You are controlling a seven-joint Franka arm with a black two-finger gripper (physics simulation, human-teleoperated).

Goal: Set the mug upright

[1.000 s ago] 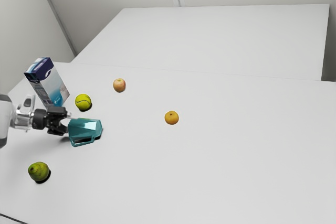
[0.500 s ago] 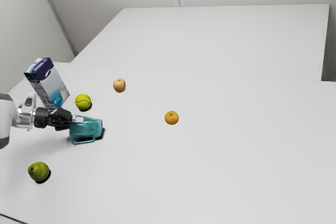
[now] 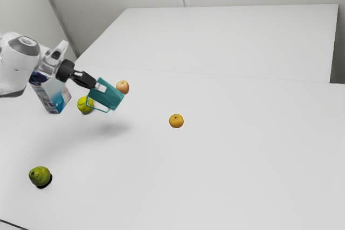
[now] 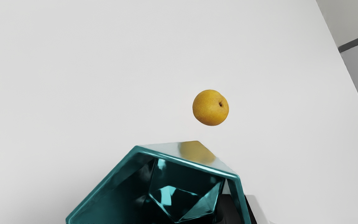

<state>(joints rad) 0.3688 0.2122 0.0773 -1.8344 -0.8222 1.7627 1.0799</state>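
Task judged roughly halfway done. Mug (image 3: 111, 98) was gripped and held clear of the table (image 3: 242, 160), with a soft shadow seen on the surface below. Upright pose was not reached: mug was tilted, its mouth turned toward the hand and its base pointed obliquely down toward the exterior view's right. Handle (image 3: 98, 109) was seen on the lower side.

Pincer (image 3: 100, 86) was closed on the mug's wall near the rim, 1 finger inside the mouth and 1 outside, parted only by about the wall's thickness.

Left to do, as judged: rest of the tilt to be taken out until the base was level, mug to be lowered onto the table, base to be settled flat, then pincer to be opened and withdrawn. Swivel in the grip was rated a risk, since only 1 side of the wall was pinched.

Labels: blue-and-white carton (image 3: 52, 98) was partly covered by the arm (image 3: 19, 63); print was present, but brand and words could not be read. No lettering was made out on the mug or tennis ball (image 3: 83, 106).
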